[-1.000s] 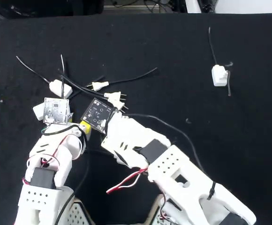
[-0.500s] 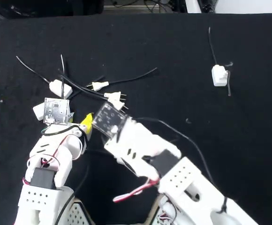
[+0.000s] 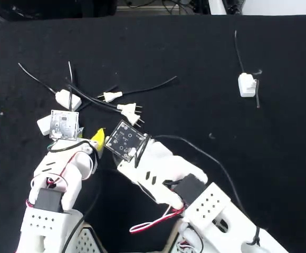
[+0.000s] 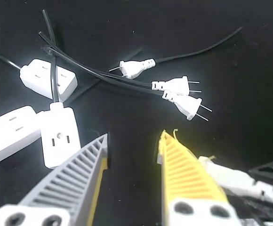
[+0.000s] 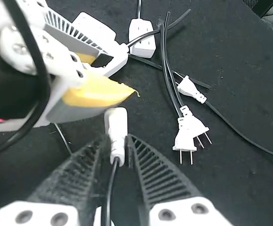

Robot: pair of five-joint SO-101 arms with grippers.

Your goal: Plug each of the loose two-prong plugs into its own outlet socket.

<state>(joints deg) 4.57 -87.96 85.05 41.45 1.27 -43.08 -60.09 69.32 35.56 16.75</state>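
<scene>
The table (image 3: 195, 52) is covered in matt black cloth. Two white plastic arms stand at its near edge: the left arm (image 3: 58, 179) and the right arm (image 3: 184, 184).

Three white plastic outlet sockets (image 4: 47, 77) (image 4: 7, 132) (image 4: 59, 134), rectangular and smooth, lie clustered left of centre, just beyond the left arm. A fourth white outlet block (image 3: 246, 84) sits far right, well apart.

Three loose white two-prong plugs (image 4: 136, 68) (image 4: 172, 85) (image 4: 186, 103) on thin black cords lie right of the cluster.

The left gripper (image 4: 133, 136), with one ribbed grey finger and one ribbed yellow finger, is partly open and holds nothing.

The right gripper (image 5: 117, 141), with ribbed black fingers, is clamped on a white moulded plug (image 5: 116, 127). Its black cord trails back between the fingers. The yellow fingertip sits just beside this plug.
</scene>
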